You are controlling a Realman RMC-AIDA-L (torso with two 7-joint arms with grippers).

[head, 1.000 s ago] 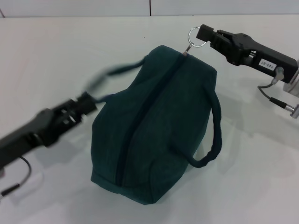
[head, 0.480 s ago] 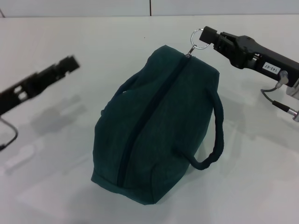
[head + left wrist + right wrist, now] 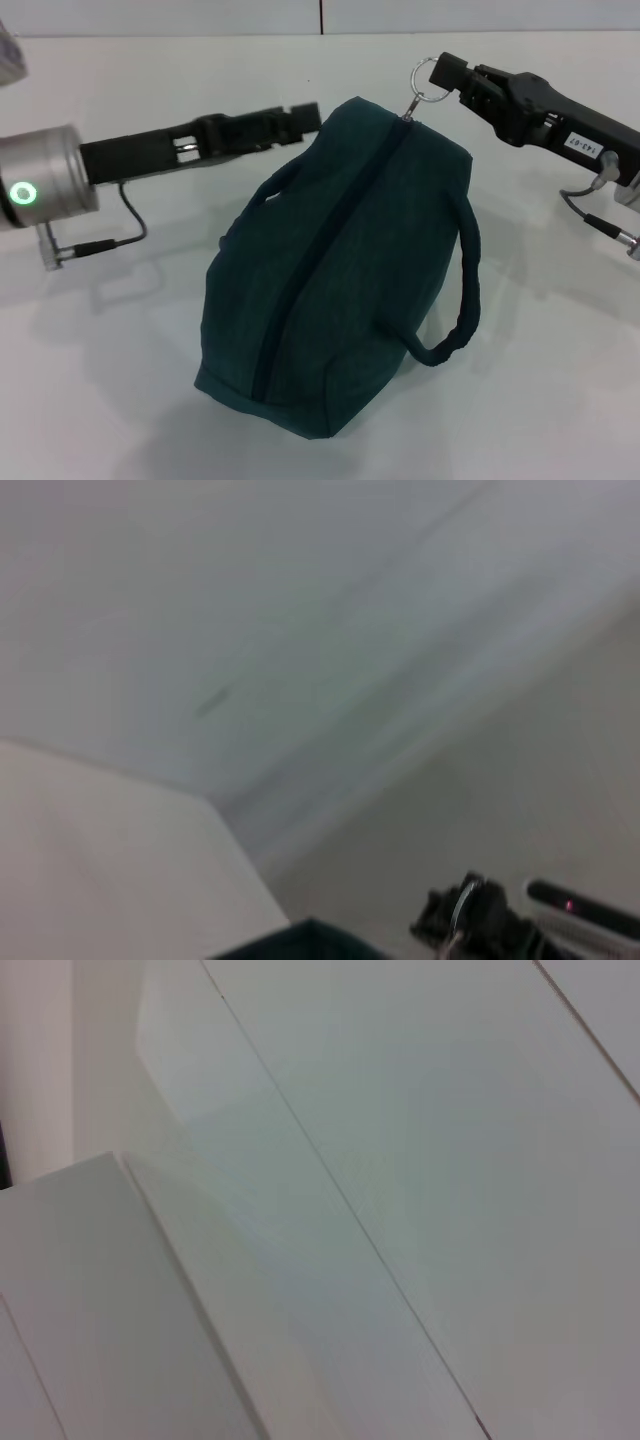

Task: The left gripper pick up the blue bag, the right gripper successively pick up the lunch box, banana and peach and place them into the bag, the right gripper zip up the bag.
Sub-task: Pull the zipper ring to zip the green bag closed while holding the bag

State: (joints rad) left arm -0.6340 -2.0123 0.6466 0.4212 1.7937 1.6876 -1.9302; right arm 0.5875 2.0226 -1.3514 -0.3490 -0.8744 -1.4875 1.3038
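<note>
The blue bag [image 3: 340,270] lies on the white table [image 3: 120,400], its zip shut along the top. My right gripper [image 3: 445,72] is at the bag's far end, shut on the ring zip pull [image 3: 424,80]. My left gripper [image 3: 305,117] reaches in from the left, just above the bag's far left shoulder and its limp left handle [image 3: 270,190]. The other handle [image 3: 458,300] hangs down the right side. In the left wrist view a bag edge [image 3: 300,940] and the right gripper [image 3: 455,925] show. The lunch box, banana and peach are out of view.
The left arm's silver cuff [image 3: 40,185], with a green ring light, hangs over the table's left side with a cable below it. A white wall [image 3: 200,15] borders the table's far edge. The right wrist view shows only white panels.
The left gripper let go of the left handle, which dropped against the bag. That arm then lifted and swung right toward the bag's far end. The right gripper kept the ring.
</note>
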